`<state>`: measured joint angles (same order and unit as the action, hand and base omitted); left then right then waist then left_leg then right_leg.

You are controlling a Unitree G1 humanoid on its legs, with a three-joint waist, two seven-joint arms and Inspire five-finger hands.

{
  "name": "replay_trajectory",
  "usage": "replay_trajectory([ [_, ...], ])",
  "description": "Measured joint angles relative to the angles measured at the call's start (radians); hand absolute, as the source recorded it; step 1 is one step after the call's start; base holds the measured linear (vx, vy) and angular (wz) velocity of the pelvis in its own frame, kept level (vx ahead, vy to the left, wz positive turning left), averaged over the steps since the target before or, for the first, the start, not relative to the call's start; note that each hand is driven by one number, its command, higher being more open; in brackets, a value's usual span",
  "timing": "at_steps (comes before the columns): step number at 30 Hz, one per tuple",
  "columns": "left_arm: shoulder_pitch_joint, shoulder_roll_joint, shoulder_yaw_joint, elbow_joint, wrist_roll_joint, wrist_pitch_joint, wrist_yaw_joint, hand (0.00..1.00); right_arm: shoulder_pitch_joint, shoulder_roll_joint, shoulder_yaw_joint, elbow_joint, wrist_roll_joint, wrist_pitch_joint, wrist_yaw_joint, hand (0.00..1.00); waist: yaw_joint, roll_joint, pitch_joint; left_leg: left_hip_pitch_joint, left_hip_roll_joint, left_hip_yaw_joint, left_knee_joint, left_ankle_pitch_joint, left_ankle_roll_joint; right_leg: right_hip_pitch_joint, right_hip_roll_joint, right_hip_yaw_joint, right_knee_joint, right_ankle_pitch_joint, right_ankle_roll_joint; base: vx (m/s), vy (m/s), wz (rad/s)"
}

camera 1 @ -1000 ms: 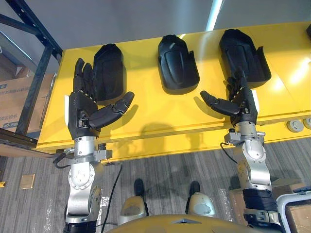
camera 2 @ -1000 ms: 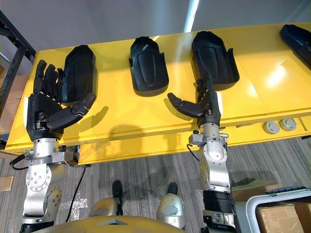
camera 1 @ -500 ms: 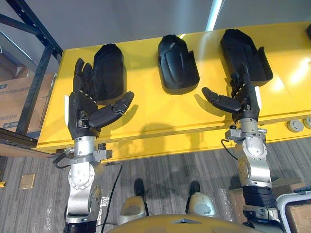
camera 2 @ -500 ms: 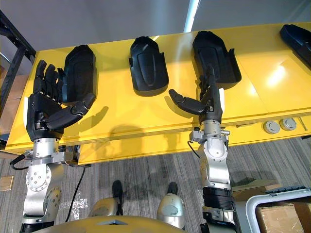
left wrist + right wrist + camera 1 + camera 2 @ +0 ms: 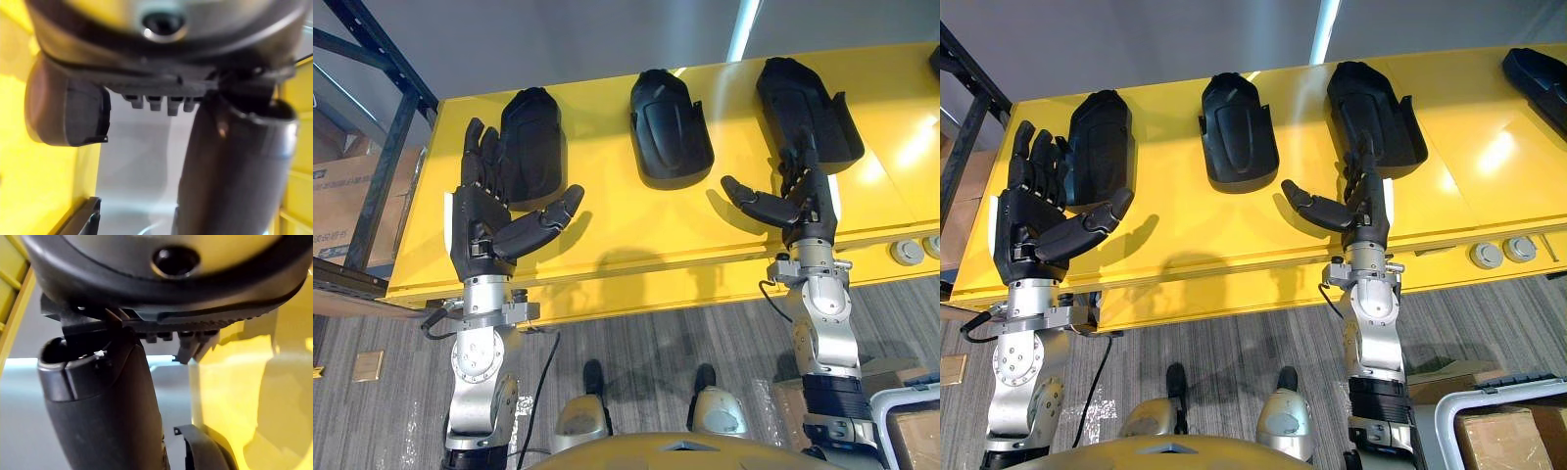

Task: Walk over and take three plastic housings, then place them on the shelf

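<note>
Three black plastic housings lie in a row on the yellow table [image 5: 636,225]: a left housing [image 5: 534,142], a middle housing [image 5: 672,129] and a right housing [image 5: 806,113]. My left hand [image 5: 484,215] is open, fingers straight, raised just left of the left housing, thumb out below it. My right hand [image 5: 798,201] is open too, its fingers pointing at the near end of the right housing, thumb stretched toward the middle. The left housing [image 5: 66,110] also appears past my left hand in the left wrist view. Neither hand holds anything.
A dark metal shelf frame [image 5: 382,147] stands at the left with cardboard boxes [image 5: 342,211] behind it. Another black housing [image 5: 1538,73] lies at the table's far right. Two round grey fittings [image 5: 1503,252] sit near the front right edge. A box [image 5: 1503,431] is on the floor.
My right hand has edged slightly forward toward the right housing over the last second. The left hand has stayed still.
</note>
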<state>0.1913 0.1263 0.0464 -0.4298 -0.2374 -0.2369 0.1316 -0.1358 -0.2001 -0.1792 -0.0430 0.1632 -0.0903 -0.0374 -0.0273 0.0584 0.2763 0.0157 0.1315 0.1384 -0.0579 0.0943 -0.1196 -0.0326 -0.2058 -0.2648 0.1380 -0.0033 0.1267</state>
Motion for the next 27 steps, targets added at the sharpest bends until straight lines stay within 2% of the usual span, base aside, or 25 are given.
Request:
replay_trajectory([
  [11, 0.0, 0.0, 0.0, 0.0, 0.0, 0.0, -0.003, 1.0, -0.009, 0.0, 0.031, 0.0, 0.008, -0.001, 0.165, 1.0, 0.002, -0.001, 0.001, 0.002, 0.0, -0.006, -0.003, 0.005, 0.0, 0.003, 0.0, -0.005, 0.002, 0.0, 0.0, 0.0, 0.0, 0.0],
  [27, 0.01, -0.002, 0.008, 0.008, 0.0, 0.0, 0.0, 1.0, -0.045, 0.0, 0.076, 0.047, 0.003, -0.003, 0.185, 1.0, 0.028, -0.001, 0.001, -0.004, -0.001, -0.04, -0.025, 0.029, 0.0, 0.009, -0.002, -0.041, 0.004, -0.003, -0.003, 0.0, -0.004, 0.06],
])
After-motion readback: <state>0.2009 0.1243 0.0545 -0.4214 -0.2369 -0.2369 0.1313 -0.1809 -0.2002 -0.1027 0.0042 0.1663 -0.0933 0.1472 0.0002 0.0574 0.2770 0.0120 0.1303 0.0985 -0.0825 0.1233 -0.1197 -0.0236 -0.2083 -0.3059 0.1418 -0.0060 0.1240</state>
